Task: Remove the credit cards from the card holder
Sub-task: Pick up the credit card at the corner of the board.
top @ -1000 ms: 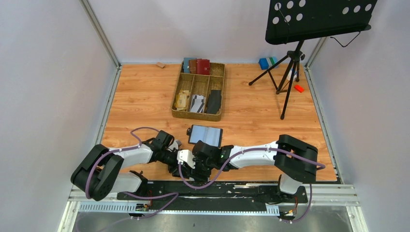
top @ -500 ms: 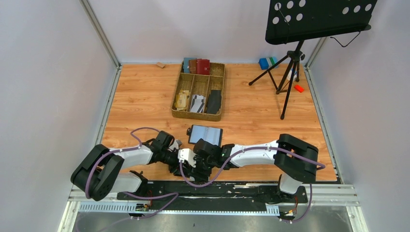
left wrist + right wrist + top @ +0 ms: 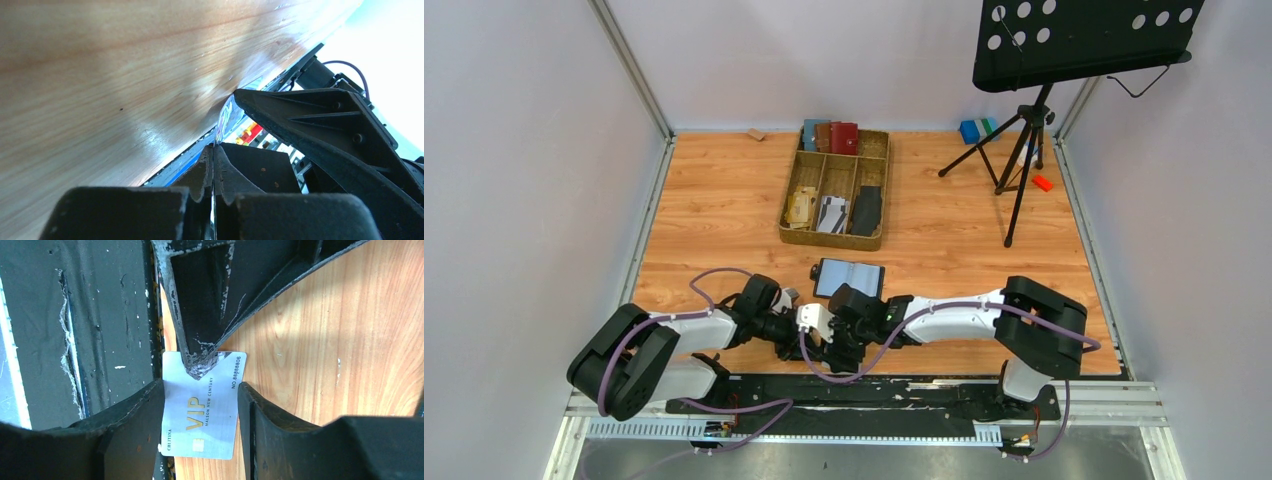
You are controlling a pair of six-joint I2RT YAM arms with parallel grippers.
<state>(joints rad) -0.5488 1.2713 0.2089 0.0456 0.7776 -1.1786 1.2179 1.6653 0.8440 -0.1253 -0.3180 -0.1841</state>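
Observation:
The card holder (image 3: 849, 277) lies open on the table, black with grey-blue pages, just beyond both grippers. My left gripper (image 3: 214, 150) is shut on a credit card (image 3: 202, 410), a light grey card printed "VIP"; in the left wrist view it shows edge-on (image 3: 225, 117) between the pads. My right gripper (image 3: 200, 390) holds that card too, with one finger on each of its long edges. In the top view the left gripper (image 3: 816, 343) and right gripper (image 3: 838, 337) meet at the table's near edge. No card can be made out in the holder.
A woven tray (image 3: 785, 215) stands further back with red, brown and blue wallets (image 3: 831, 136), loose cards (image 3: 831, 213) and a long black piece (image 3: 866, 210). A music stand on a tripod (image 3: 1022, 150) stands back right. The black base rail (image 3: 100, 315) runs beside the table's front edge.
Both grippers have hardly moved, still joined at the card. The card holder has not moved.

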